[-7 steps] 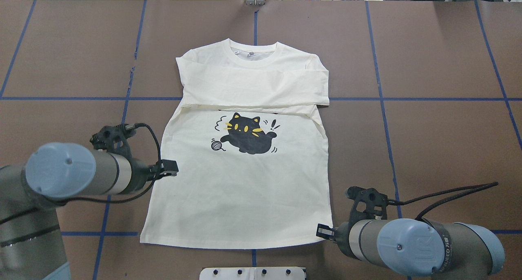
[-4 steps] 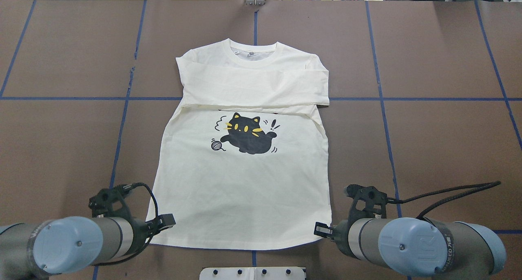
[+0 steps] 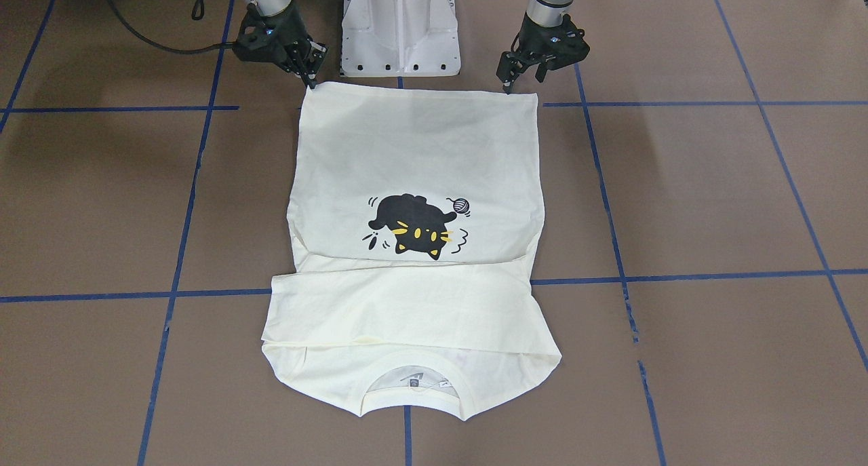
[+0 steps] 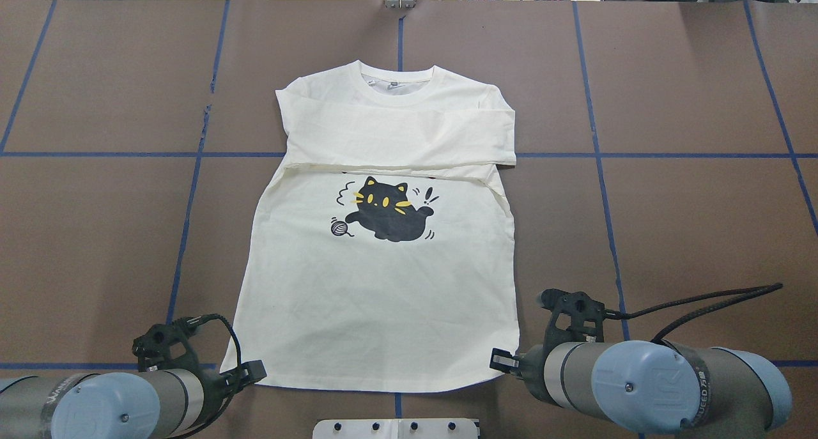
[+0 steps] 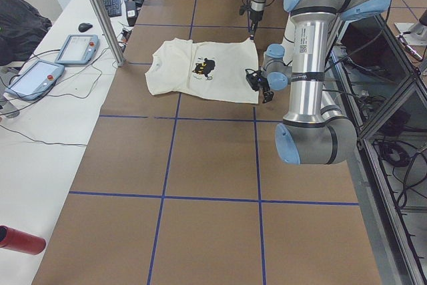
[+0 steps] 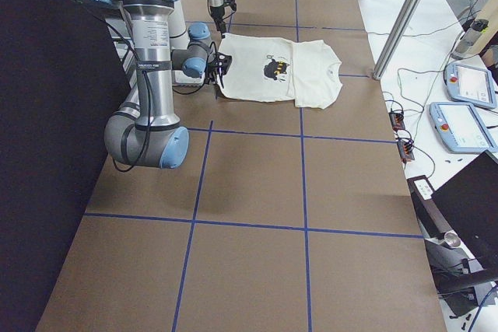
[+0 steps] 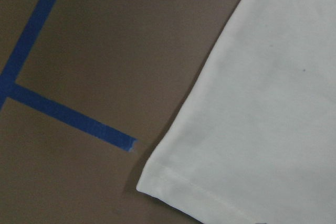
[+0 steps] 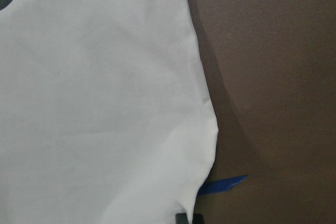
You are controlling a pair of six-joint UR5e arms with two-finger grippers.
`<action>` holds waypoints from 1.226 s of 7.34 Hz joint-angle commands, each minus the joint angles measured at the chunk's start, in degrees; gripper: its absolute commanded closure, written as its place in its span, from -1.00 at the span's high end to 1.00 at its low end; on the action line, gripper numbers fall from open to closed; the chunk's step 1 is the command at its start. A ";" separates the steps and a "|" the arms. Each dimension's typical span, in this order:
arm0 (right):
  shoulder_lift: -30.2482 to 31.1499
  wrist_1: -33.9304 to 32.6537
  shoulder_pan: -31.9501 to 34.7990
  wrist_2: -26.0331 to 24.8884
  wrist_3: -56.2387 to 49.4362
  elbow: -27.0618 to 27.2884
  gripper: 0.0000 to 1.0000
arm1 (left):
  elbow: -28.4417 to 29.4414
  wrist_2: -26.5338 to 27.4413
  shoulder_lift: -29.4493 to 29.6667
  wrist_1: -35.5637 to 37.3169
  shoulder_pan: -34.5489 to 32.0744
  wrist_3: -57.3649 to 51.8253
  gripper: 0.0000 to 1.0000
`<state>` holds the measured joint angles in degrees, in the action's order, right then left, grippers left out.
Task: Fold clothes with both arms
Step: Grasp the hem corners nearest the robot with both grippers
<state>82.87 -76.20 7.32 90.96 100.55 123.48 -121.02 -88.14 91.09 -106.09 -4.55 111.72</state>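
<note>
Nearest the robot, a white metal pedestal base [image 3: 400,25] stands at the edge of the brown paper-covered surface [image 4: 690,222], which is marked with a grid of blue tape. To either side of the base, the black left fingers [image 4: 255,370] and black right fingers [image 4: 501,360] sit low at the two hem corners of the cream-white long-sleeved T-shirt [image 4: 383,311]. The overhead view shows only one finger of each pair, and the silver-grey left arm [image 4: 179,394] partly covers the hem corner beneath it. The front-facing view shows the left pair parted with nothing between them and the right pair closed on the hem corner, tips pointing down at the hem, though whether the left pair touches the cloth is unclear. The left wrist view has no fingers in it, only that hem corner lying flat just beside a blue tape end. The right wrist view shows the shirt's side edge and a dark sliver of fingertip at its lower border. The shirt lies flat at the surface's middle, hem toward the robot, print upward. Further out is the black cat print with yellow whiskers [image 4: 388,210]. Beyond it the two sleeves [image 4: 396,135] are folded across the chest, their lower edge just above the cat's ears and hiding whatever lies beneath. The ribbed collar [image 4: 399,84] is farthest away. Only the side views take in more than a strip of the white desk [image 5: 40,138] beyond, with grey handheld tablets [image 5: 77,48] too small to read.
</note>
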 commanded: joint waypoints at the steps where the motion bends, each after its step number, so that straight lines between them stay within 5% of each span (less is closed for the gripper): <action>1: -0.17 0.00 0.06 0.10 0.00 0.00 -1.00 | 0.17 0.16 -0.48 0.01 -1.15 -3.85 0.80; 7: -0.08 0.00 0.41 0.10 -0.09 0.00 -1.00 | 1.83 1.12 -0.21 0.01 -1.34 -5.98 0.46; 9: 0.01 0.00 0.50 0.18 -0.09 0.00 -1.00 | 2.19 1.12 -0.12 0.01 -1.42 -5.90 0.02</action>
<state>82.82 -76.20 7.77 91.11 100.47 123.47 -118.96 -87.02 90.94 -106.12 -5.93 105.79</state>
